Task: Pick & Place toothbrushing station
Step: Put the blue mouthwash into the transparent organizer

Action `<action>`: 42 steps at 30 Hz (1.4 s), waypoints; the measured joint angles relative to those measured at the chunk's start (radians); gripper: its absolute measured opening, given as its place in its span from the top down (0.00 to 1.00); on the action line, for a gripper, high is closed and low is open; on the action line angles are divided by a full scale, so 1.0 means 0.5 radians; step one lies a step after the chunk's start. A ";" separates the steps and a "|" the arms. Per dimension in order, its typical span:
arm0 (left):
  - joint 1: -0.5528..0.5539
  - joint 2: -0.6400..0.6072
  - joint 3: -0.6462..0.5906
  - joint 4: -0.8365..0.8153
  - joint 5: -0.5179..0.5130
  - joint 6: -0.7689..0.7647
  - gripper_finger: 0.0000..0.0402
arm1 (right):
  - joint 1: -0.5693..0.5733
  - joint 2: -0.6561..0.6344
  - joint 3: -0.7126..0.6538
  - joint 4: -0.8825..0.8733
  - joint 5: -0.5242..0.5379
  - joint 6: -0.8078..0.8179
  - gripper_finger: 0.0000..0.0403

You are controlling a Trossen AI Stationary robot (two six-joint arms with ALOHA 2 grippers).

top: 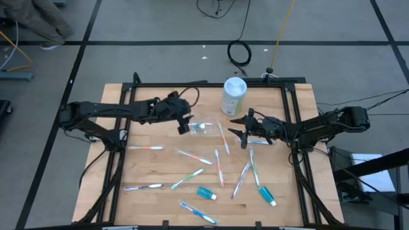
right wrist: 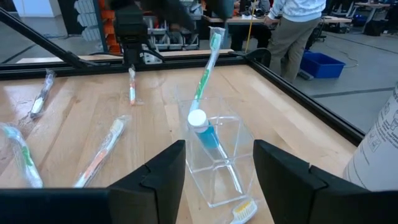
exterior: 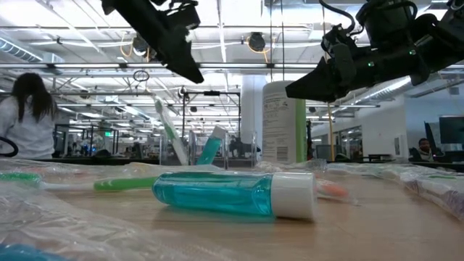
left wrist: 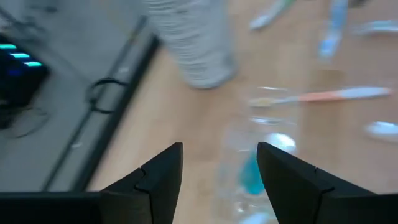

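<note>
Tools (both open) flanking cup (right wrist: pixel 214 158) —

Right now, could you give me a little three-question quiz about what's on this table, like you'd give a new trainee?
1. True or false: the clear cup is empty.
2. What stands upright at the table's far edge? A) a white-and-green canister B) a kettle C) a book
3. Fill in: both the left gripper and the right gripper have their fingers ____.

Key:
1. False: it holds a green-handled toothbrush and a blue mouthwash bottle.
2. A.
3. Open, and neither holds anything.
</note>
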 joint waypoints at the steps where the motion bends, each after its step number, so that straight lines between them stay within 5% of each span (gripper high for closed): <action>1: -0.011 0.011 0.000 0.002 0.056 -0.010 0.47 | 0.000 0.000 0.000 0.000 0.000 0.000 0.55; 19: -0.102 0.634 -0.003 0.415 0.053 -0.356 0.47 | 0.001 0.000 0.000 0.011 0.000 0.000 0.55; 30: -0.076 0.632 -0.003 0.362 -0.228 -0.358 0.47 | 0.000 0.000 0.000 -0.002 0.000 0.000 0.55; 42: -0.066 0.632 -0.003 0.376 -0.292 -0.392 0.47 | 0.000 0.000 0.000 -0.001 0.000 0.000 0.55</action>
